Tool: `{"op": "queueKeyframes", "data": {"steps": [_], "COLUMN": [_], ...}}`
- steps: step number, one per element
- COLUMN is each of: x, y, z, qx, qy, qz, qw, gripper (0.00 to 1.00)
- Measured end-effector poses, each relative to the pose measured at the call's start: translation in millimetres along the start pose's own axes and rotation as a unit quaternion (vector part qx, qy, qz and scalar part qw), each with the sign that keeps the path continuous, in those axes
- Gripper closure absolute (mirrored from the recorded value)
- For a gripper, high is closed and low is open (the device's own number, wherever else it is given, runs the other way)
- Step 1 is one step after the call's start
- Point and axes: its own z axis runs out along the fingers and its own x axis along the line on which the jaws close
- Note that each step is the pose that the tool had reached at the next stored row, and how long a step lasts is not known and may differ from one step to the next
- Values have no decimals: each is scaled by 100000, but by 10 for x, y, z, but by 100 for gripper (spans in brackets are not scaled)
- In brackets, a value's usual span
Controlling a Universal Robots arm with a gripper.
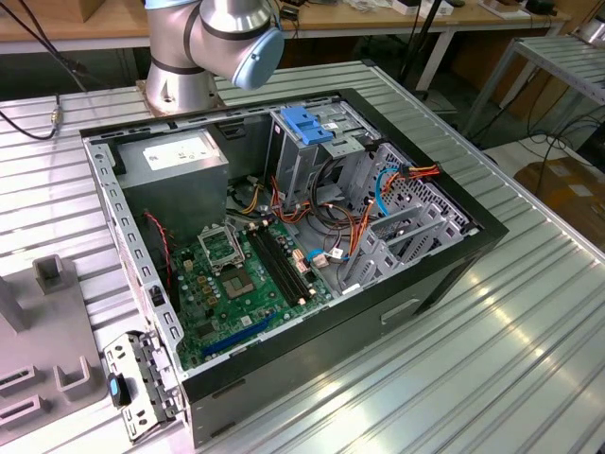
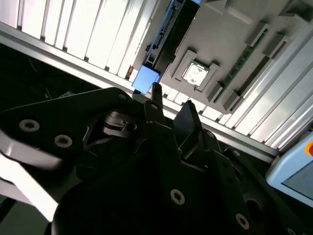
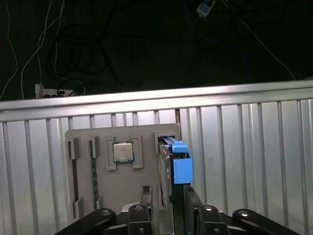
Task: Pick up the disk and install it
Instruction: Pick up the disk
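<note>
Disk (image 3: 172,169) (image 2: 168,34) is standing on edge in an end slot of a grey holder (image 3: 112,188) (image 2: 230,34). Its blue tab is pointing toward the end effector (image 3: 169,191) (image 2: 172,100), and a blue rail is running along its upper edge.

End effector is hanging just short of the disk with its fingers (image 3: 146,192) (image 2: 156,95) spread apart. Bright worktop is showing through the gap in the second wrist view. The disk is lying in line with that gap, just ahead of the fingertips. No finger is gripping it, and I cannot tell whether one is touching.

A square processor chip (image 3: 123,151) (image 2: 195,73) is lying flat in a recess of the same holder, off to one side of the end effector's line. A thin green memory stick (image 3: 91,166) is sitting on edge in a slot further out.

Holder is resting on the ribbed metal worktop (image 3: 244,161) (image 2: 73,29) (image 1: 473,359).

In the exterior view, an open computer case (image 1: 416,303) is lying on its side on the worktop, exposing the motherboard (image 1: 236,274) and a metal cage with a blue handle (image 1: 307,128). The arm (image 1: 213,38) is rising behind the case.
</note>
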Motion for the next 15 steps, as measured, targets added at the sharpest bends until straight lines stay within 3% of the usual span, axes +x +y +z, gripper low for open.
{"op": "queueKeyframes", "data": {"steps": [2,6,15], "x": [-20,-63,-105], "y": [2,6,26], "z": [3,44,217], "qx": [-5,10,0], "qy": [5,2,6], "qz": [200,753,573], "qw": [100000,99997,99998], "gripper": [58,40,40]}}
